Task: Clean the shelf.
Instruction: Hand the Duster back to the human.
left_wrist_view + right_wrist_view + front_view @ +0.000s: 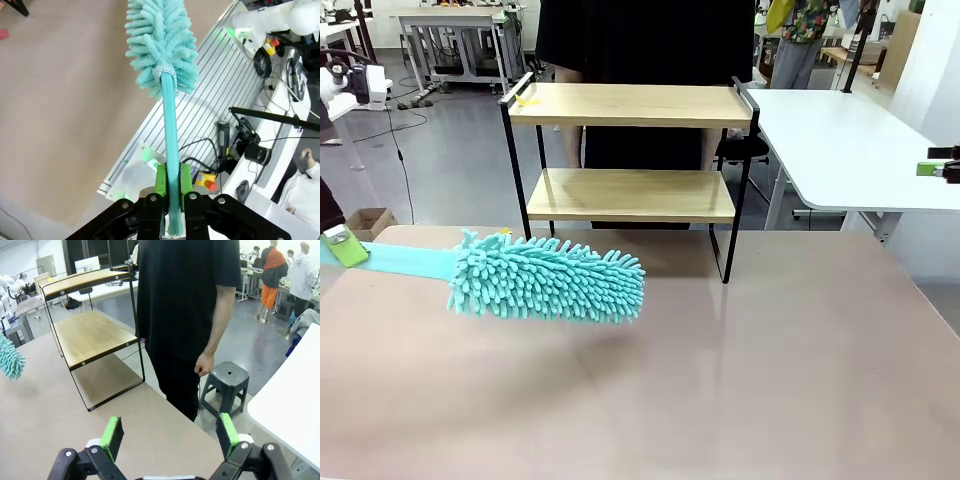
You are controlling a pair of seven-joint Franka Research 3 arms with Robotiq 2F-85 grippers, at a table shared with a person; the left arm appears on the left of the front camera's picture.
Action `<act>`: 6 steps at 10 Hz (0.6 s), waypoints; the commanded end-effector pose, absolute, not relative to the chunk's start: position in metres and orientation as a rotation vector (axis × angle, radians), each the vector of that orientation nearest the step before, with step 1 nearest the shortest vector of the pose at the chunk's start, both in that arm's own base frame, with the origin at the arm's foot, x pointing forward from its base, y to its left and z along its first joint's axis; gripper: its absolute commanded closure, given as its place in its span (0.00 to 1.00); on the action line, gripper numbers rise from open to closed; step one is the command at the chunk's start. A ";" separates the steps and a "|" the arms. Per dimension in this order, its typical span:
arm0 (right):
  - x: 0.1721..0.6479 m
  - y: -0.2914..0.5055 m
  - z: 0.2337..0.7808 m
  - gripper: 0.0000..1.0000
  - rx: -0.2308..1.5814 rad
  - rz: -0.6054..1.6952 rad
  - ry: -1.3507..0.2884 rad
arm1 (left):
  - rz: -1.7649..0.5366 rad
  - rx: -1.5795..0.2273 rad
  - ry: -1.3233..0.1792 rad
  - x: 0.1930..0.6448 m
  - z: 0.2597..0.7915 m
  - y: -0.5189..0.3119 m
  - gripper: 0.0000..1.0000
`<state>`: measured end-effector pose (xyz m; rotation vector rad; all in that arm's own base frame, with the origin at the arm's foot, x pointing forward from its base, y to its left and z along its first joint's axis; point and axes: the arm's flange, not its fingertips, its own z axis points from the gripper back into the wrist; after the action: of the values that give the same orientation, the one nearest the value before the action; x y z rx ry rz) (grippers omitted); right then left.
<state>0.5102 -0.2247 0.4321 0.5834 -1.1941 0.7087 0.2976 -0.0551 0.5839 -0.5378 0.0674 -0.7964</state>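
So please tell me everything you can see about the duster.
The duster has a fluffy turquoise head of soft microfibre-like strands on a flat, straight handle of the same colour. The left gripper is shut on the handle's end, green pads on both sides. The duster lies nearly level, head towards the table's middle, in front of the shelf and apart from it. A shadow under the head suggests it hangs well above the table, not touching it.

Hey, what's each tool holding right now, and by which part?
The left tool is shut on the teal duster, clamping the end of its flat handle. The right tool is open and holds nothing.
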 end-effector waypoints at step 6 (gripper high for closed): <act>0.500 -0.207 0.460 0.00 0.641 0.765 -1.164 | -0.811 -0.536 0.037 0.305 0.588 -0.045 0.87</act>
<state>0.5088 -0.2204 0.4377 0.5985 -1.1890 0.7309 0.2993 -0.0541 0.5842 -0.5376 0.0640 -0.7941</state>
